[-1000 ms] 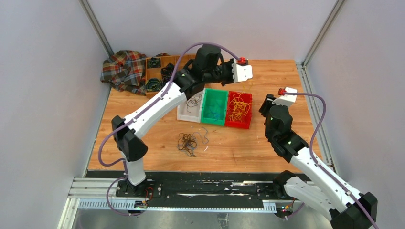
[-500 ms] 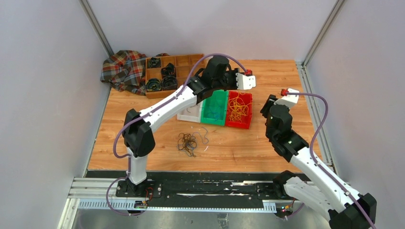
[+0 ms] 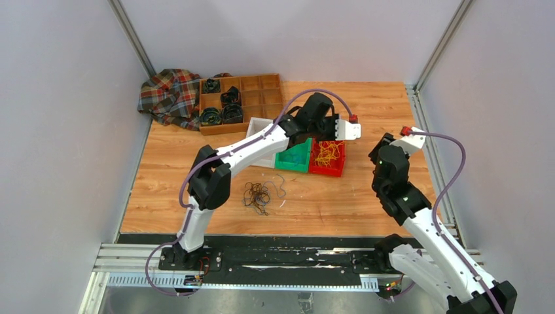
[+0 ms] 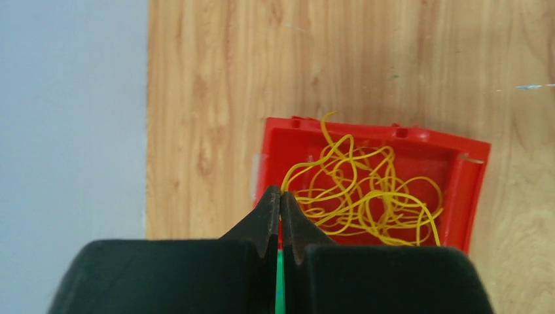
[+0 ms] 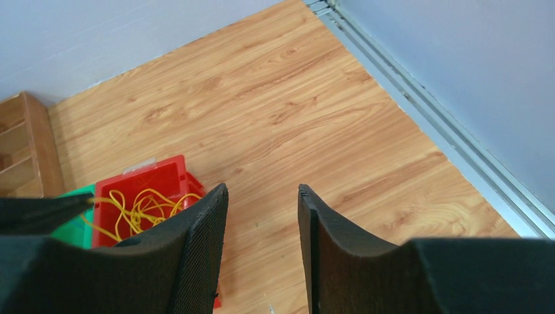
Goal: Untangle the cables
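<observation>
Your left gripper (image 4: 281,196) clamps one strand of the limp, featherlight yellow cables (image 4: 366,193) just ahead; your right gripper (image 5: 262,195) stands apart.

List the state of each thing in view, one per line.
left gripper, shut on a strand of the yellow cables
right gripper, open and empty
yellow cables, tangled in the red bin
dark cables, tangled heap on the table
wooden tray, some compartments hold black bundles
plaid cloth, crumpled
</observation>
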Robot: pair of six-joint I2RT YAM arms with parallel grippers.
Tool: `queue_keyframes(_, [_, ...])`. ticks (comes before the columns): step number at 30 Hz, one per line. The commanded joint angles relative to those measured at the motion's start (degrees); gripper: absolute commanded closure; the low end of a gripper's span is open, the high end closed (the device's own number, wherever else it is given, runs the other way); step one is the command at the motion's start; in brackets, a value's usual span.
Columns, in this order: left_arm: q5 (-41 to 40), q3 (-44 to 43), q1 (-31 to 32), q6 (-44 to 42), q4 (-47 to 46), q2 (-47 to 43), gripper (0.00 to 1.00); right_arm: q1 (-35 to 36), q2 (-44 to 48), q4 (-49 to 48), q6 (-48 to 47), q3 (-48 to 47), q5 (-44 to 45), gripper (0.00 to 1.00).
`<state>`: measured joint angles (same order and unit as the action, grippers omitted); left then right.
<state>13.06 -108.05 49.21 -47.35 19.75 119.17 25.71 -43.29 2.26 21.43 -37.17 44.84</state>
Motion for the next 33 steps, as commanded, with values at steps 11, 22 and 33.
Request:
queue_keyframes(11, [-6.92, -4.12, 1.09, 0.11, -1.15, 11.53, 1.0, -6.98, 3.04, 4.8, 5.31, 1.86, 0.0, 0.55])
queue_keyframes(22, [-8.16, -6.83, 0.12, -0.43, 0.06, 15.08, 0.82, -7.52, 0.58, 5.44, 5.27, 0.47, -1.66, 0.56])
queue_keyframes(33, [-4.1, -15.54, -1.91, 4.11, 24.6, 4.87, 0.19, -7.6, -0.39, 6.52, 3.36, -4.17, -5.32, 0.56])
